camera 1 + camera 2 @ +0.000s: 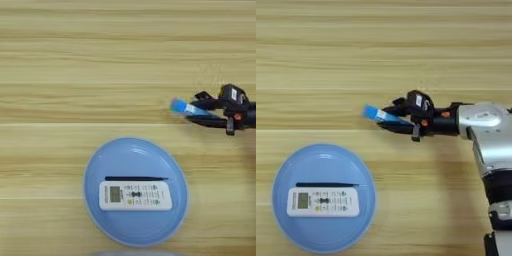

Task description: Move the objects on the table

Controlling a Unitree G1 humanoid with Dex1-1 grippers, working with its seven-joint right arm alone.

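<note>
1. the table [75,60] is a broad light-wood top with lengthwise grain stripes; it fills both views and none of its edges or corners show; nothing of the room shows beyond it.
2. a round blue plate [95,192] lies toward the near side, left of the arm; the white remote [135,195] rests flat in it with its small screen at the left end; a thin black stick [136,178] lies in the plate just beyond the remote, parallel to its long side.
3. the right gripper [387,121] comes in from the right on a silver forearm [483,117]; its black fingers are clamped on the blue glue stick [376,114], which points left; the tube is held clear of the wood.
4. hidden or cut off: the tube's right end is covered by the fingers; in the left eye view the forearm is cut by the right border; the small cube cannot be made out, the spot behind the gripper being covered.
5. open room: the far half and the left side are bare wood; the plate and the gripper are well apart.
</note>
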